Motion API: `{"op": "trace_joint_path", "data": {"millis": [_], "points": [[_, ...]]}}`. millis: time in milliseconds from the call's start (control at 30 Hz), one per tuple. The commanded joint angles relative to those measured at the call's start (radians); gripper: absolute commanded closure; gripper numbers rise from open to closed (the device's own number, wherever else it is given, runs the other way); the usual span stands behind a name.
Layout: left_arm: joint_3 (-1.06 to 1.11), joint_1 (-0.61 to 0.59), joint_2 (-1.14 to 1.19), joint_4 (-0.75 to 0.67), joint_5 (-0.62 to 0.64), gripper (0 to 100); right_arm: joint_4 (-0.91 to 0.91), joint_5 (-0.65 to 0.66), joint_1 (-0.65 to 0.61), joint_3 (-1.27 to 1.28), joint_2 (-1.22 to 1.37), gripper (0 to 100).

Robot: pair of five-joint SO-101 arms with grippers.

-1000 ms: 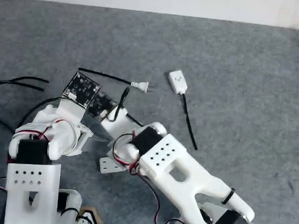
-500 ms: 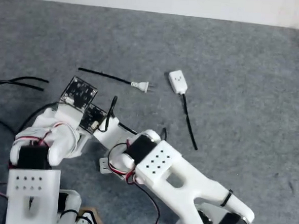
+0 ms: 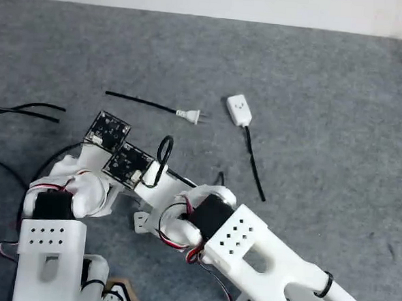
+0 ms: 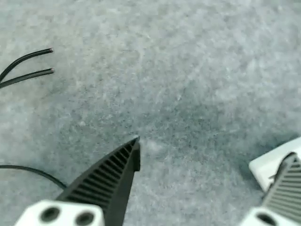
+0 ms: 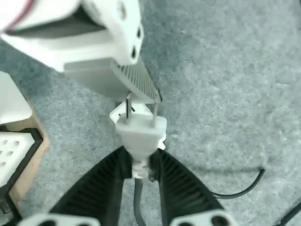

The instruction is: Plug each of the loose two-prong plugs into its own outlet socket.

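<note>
Grey felt tabletop (image 3: 341,98), neither plug seated yet. Right gripper (image 5: 141,157) pinches one white plug (image 5: 141,132) at its cord end, prongs aimed at a small white socket (image 3: 142,222) near the near edge, between the arms. Left gripper (image 4: 211,155) is spread wide and holds nothing; one finger (image 5: 136,84) sits right ahead of the prongs, likely in the way. Second plug (image 3: 188,114) lies loose just beside second socket (image 3: 238,109) toward the far edge. Stray black wires (image 3: 26,109) at left edge.

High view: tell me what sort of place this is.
Probably a robotics practice bench: a grey felt-like mat, a white left arm and right arm, a socket and a loose plug on short cords, and a held plug in the right gripper.
</note>
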Motion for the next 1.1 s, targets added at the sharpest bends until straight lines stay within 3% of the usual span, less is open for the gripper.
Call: {"op": "trace_joint_path", "data": {"millis": [0,233,433,633,1067], "points": [[-0.005,0.036,-0.01,-0.006,0.015,56,-0.038,0.009,-0.008,-0.019,-0.036,99.2],[-0.108,-0.054,-0.012,0.002,0.038,56,-0.136,-0.083,0.105,0.067,-0.036,99.2],[-0.225,-0.068,-0.012,0.025,0.183,56,-0.153,-0.091,0.108,0.096,-0.036,99.2],[-0.249,-0.054,-0.012,0.044,0.229,56,-0.156,-0.091,0.108,0.097,-0.036,99.2],[-0.265,0.114,-0.013,0.153,0.295,56,-0.151,-0.106,0.11,0.054,0.073,99.2]]}}
